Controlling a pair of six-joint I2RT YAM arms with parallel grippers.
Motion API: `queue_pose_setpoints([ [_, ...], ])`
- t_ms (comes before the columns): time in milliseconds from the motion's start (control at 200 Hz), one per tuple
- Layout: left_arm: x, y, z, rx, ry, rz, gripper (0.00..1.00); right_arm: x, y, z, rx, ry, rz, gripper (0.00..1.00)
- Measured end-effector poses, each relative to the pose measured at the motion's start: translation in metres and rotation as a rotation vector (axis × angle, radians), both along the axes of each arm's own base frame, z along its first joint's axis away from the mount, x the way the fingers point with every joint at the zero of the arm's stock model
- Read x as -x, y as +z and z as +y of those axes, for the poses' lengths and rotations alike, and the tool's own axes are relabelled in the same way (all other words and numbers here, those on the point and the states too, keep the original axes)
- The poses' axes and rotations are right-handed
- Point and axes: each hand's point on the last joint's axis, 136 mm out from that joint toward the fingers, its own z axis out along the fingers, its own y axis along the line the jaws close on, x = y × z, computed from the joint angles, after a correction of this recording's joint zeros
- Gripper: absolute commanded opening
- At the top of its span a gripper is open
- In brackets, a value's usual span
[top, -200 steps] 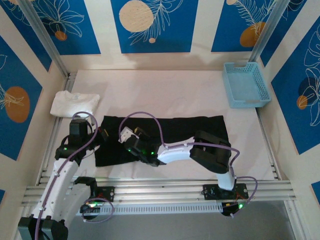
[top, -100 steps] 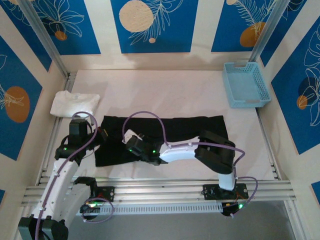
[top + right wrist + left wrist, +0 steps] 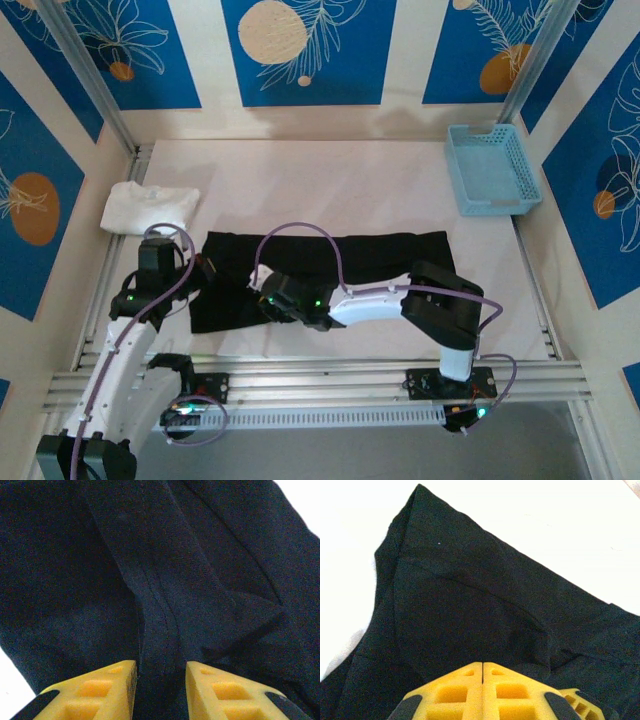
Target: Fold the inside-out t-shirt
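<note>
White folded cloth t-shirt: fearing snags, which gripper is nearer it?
Left: left gripper sits close by the white folded cloth t-shirt; right gripper is farther right, over the black cloth t-shirt.

The inside-out t-shirt (image 3: 380, 250) is black, the other t-shirt (image 3: 150, 207) white, the basket (image 3: 497, 208) light blue. Blue wall panels (image 3: 345, 60) bear white leaf outlines.

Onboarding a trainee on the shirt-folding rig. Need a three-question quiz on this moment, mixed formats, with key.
1. True or false: the left gripper has its yellow fingers pressed together over the black short-sleeved cloth t-shirt.
2. What runs between the right gripper's parted fingers? A) a ridge of black cloth B) a white towel C) a metal spoon
3. Name the item at the far right corner of the white table.
Key: 1 true; 2 A; 3 the light-blue plastic mesh basket.
</note>
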Motion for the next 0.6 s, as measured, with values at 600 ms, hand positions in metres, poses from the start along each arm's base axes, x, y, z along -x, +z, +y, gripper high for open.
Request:
queue_pose_setpoints([
  [600,0.001,0.003,0.000,0.001,0.001,-0.014,0.00,-0.007,-0.030,-0.003,-0.039,-0.021,0.169,0.00],
])
